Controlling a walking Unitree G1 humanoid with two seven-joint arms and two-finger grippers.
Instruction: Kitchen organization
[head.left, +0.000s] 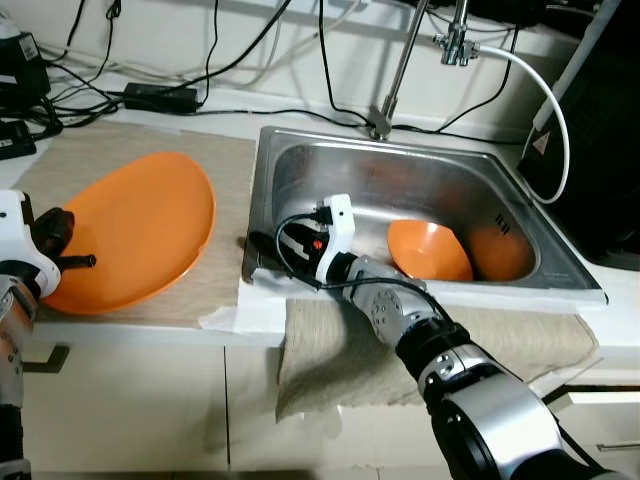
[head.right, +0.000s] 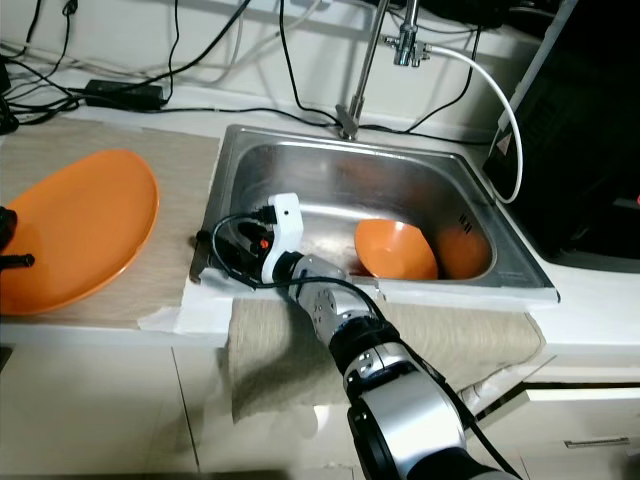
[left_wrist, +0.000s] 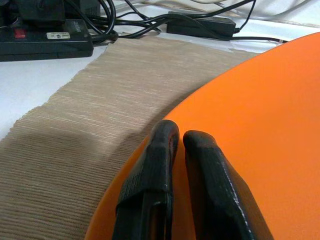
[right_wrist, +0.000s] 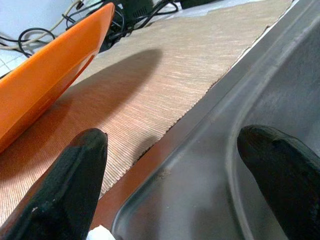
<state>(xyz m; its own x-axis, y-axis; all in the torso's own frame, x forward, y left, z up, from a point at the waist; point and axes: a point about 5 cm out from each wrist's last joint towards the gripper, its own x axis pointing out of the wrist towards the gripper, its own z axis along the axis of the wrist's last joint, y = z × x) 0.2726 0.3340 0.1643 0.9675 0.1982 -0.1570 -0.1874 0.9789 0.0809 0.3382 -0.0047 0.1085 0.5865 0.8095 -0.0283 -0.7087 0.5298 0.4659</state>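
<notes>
The left pincer (left_wrist: 175, 145) has its two black fingers pressed nearly together over the near rim of the large orange plate (head.left: 140, 228), so it is closed on that plate, which hangs tilted above the beige mat (head.left: 215, 170) with its far edge lifted. The grip looks thin, taken right at the rim, and I judge the main risk to be the smooth plate pivoting or slipping out and dropping onto the table (head.left: 225, 320), or swinging into the sink wall just beyond it on the way across. The right pincer (right_wrist: 170, 175) is spread wide with nothing between its fingers, straddling the near-left corner of the steel sink (head.left: 300, 150); one finger is over the mat side and the other over the basin, so a careless advance could jam a finger on the rim. An orange bowl (head.left: 428, 250) lies tilted inside the basin, to the right of the right pincer near the front edge. The plate is a glossy, plain orange, shallow and oval, with no visible food or chips.
</notes>
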